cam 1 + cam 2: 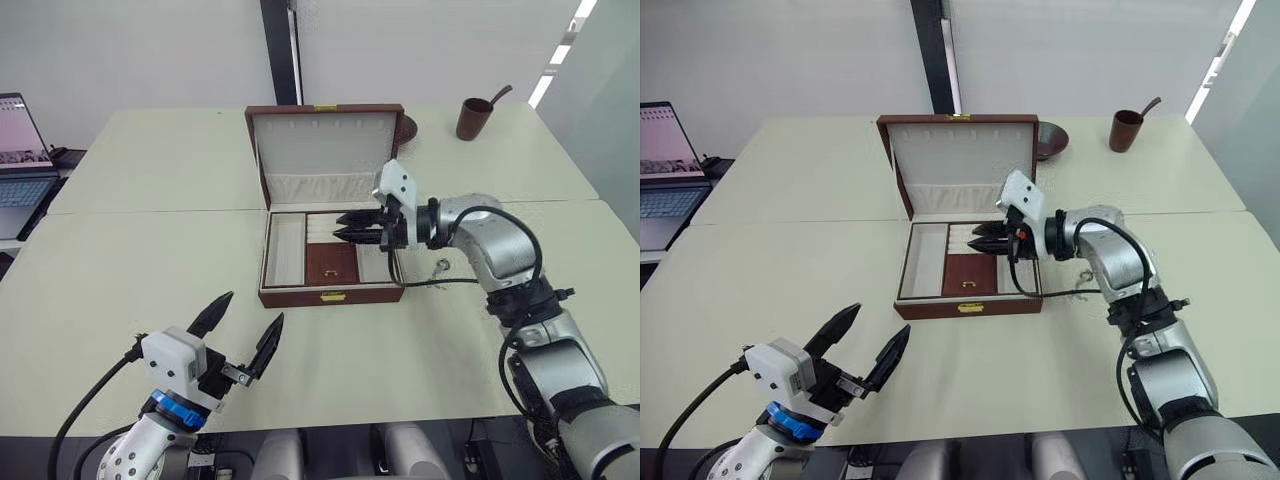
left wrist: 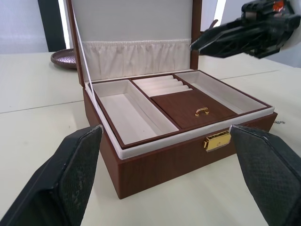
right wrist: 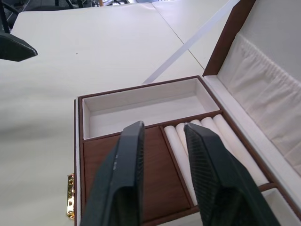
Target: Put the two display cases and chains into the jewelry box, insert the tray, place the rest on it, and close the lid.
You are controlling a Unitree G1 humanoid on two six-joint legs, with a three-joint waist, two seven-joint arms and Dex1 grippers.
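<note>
Cream bench (image 1: pixel 120 270) carries the reddish-brown wooden jewelry box (image 1: pixel 330 292), lid (image 1: pixel 325 150) upright, tray (image 2: pixel 188 108) seated inside. Right tool (image 1: pixel 343 226) hovers above it, slightly parted, empty; left tool (image 1: pixel 243 328) spread, near.

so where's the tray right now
The tray sits seated in the open jewelry box mid-table, its brown knob panel toward the front clasp, directly under the right tool.

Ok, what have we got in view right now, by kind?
Jewelry box, lid up: 1
Tray, seated in the box: 1
Small silvery piece on the table beside the box: 1
Brown cup: 1
Bowl: 1
Laptop: 1
Total: 6
</note>
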